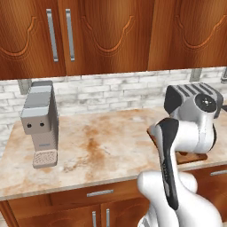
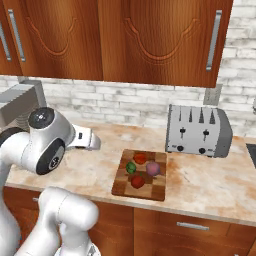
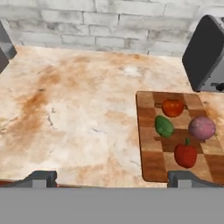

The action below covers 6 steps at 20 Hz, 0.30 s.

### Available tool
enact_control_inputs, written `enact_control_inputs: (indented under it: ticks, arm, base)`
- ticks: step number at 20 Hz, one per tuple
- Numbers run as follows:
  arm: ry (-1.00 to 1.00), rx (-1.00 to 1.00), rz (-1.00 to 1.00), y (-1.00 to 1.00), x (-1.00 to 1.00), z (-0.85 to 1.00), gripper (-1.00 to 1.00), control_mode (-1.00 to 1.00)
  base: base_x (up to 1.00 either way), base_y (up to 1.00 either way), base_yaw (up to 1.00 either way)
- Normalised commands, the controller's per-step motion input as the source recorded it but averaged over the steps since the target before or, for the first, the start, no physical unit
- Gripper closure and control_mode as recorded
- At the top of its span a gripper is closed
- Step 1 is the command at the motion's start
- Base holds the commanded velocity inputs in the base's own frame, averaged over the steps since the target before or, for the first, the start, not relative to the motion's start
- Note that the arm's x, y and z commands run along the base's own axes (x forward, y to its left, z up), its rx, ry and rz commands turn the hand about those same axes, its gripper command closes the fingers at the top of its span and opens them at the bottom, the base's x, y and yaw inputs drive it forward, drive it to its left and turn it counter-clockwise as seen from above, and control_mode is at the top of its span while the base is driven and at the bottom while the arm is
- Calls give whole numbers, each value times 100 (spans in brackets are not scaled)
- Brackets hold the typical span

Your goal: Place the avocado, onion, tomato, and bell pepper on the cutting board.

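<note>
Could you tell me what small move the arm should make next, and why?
Probably none beyond holding the open hand back over the counter. The avocado, onion, tomato and bell pepper all lie on the cutting board, and the hand holds nothing, so the placing looks finished.

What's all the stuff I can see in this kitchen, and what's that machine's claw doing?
cutting board: one, light and dark brown checkered wood, on the counter in front of the toaster.
tomato: one, orange-red, on the board's far end.
avocado: one, dark green, on the board, beside the onion.
onion: one, purplish-pink, on the board.
bell pepper: one, deep red, on the board's near end.
toaster: one, silver, by the brick wall.
coffee machine: one, grey, at the counter's other end.
cabinets: brown wood, above the counter.
claw: one, dark tips, open, holding nothing, above the counter.
</note>
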Motion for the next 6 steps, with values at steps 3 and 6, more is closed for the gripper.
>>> enact_control_inputs:
  ticks: [3,6]
  arm:
    - [-12,-10,5,70,-75,11,-100,-100]
    - [-7,-3,0,41,-81,0,-100,-100]
  base:
    - [0,0,0]
    - [0,0,0]
